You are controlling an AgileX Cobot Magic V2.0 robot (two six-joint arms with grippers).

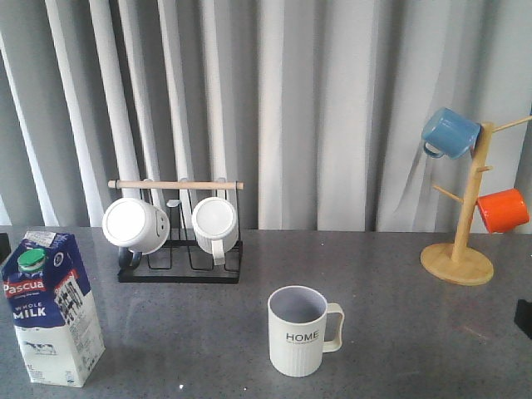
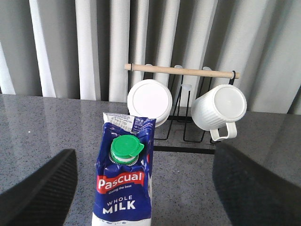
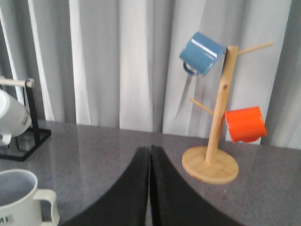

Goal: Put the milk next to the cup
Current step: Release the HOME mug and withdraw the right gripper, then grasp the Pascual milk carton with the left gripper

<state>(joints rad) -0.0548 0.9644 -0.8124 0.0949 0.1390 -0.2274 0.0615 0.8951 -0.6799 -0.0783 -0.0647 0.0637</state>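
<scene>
Left pincer (image 2: 143, 188): fingers spread wide, either side of the milk, not touching it.
Milk (image 1: 50, 307): upright at the surface's (image 1: 416, 332) left edge; reads "Pascual", "WHOLE MILK".
Rack (image 1: 179, 229): two white mugs, behind.
Cup (image 1: 299, 331): centre, well apart from milk; reads "HOME".
Right pincer (image 3: 149, 188): fingers pressed together, empty.

Two mug racks stood at the back of the grey table (image 1: 399, 332).
A black wire rack (image 1: 179, 268) with a wooden bar held two white mugs (image 1: 135, 225) (image 1: 215, 224); far to the right, a wooden mug tree (image 1: 460, 249) carried a blue mug (image 1: 450, 132) and an orange mug (image 1: 503, 210).
</scene>
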